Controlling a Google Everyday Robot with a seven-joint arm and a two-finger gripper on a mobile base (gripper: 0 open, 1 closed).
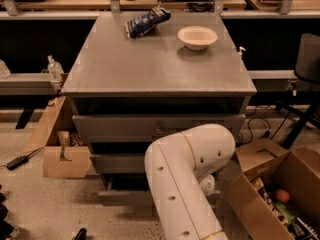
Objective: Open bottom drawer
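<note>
The grey cabinet (150,69) shows three drawer fronts stacked below its top. Only the left part of the bottom drawer (124,197) shows, a low grey strip just above the floor that sits slightly forward of the cabinet. Its knob is hidden. My white arm (186,179) bends down in front of the lower drawers and covers their right halves. My gripper is hidden behind this arm, somewhere low at the cabinet front. The middle drawer (116,163) and top drawer (150,128) sit above.
A white bowl (197,36) and a blue snack bag (146,21) lie on the cabinet top. An open cardboard box (280,194) with items stands on the floor to the right. Another cardboard box (62,160) sits at the left, with a bottle (54,68) on the rail.
</note>
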